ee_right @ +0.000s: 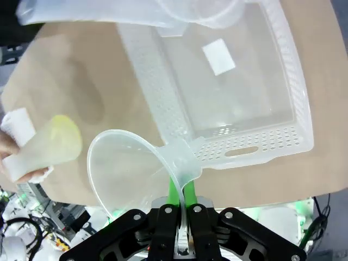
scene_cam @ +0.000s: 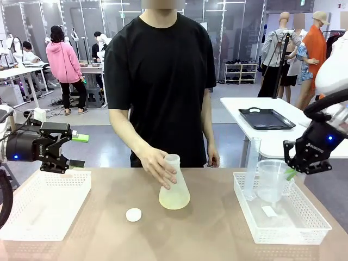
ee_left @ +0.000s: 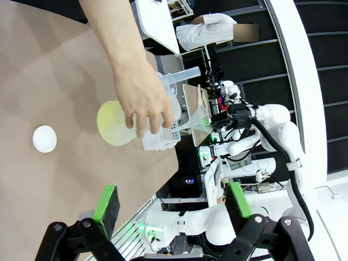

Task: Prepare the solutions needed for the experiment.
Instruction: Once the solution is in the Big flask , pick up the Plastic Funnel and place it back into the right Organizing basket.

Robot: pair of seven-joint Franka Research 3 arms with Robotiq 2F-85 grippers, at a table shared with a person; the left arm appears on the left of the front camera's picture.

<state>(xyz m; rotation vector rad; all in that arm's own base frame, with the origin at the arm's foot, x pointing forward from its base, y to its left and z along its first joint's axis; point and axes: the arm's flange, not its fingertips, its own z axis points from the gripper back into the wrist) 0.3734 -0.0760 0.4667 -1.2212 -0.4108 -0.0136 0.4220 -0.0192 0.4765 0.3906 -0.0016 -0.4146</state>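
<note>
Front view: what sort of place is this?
Probably a robotics lab staging a chemistry bench: a translucent conical flask of pale yellow liquid, a clear plastic beaker in a white perforated basket, people at other worktables behind.

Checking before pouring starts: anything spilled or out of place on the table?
No spill shows. The flask stands open, the person's hand on its neck; a small white disc, perhaps its cap, lies loose beside it.
</note>
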